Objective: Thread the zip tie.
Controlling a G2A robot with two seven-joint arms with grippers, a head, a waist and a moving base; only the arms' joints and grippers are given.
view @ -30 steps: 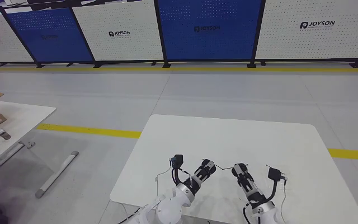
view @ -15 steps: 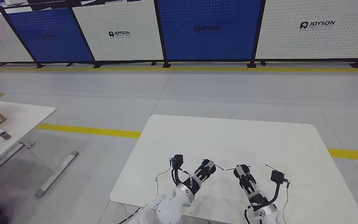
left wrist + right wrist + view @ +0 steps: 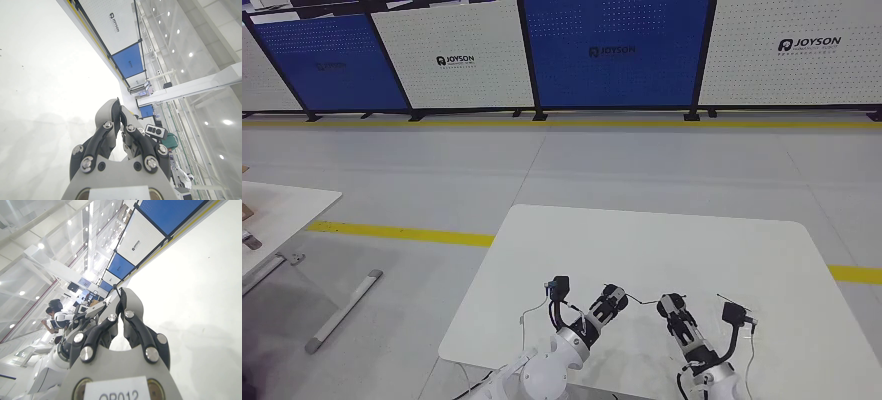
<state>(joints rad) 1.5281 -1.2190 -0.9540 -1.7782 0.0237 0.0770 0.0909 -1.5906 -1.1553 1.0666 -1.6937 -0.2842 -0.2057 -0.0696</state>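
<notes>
Right tool [image 3: 121, 295] and left tool [image 3: 119, 106], clamped shut, each pinch a zip tie [image 3: 116, 291].

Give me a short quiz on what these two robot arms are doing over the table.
1. True or false: the thin black plastic zip ties lie untouched on the white rectangular table.
2. Pick one: the right hand is A) wide open, B) shut on a zip tie, C) holding a cup.
3. Fill in: in the top view the zip tie in the right hand meets the one in the ____ hand.

Key: 1 false, they are held above the table; 2 B; 3 left, as the left hand is shut on the other zip tie.
</notes>
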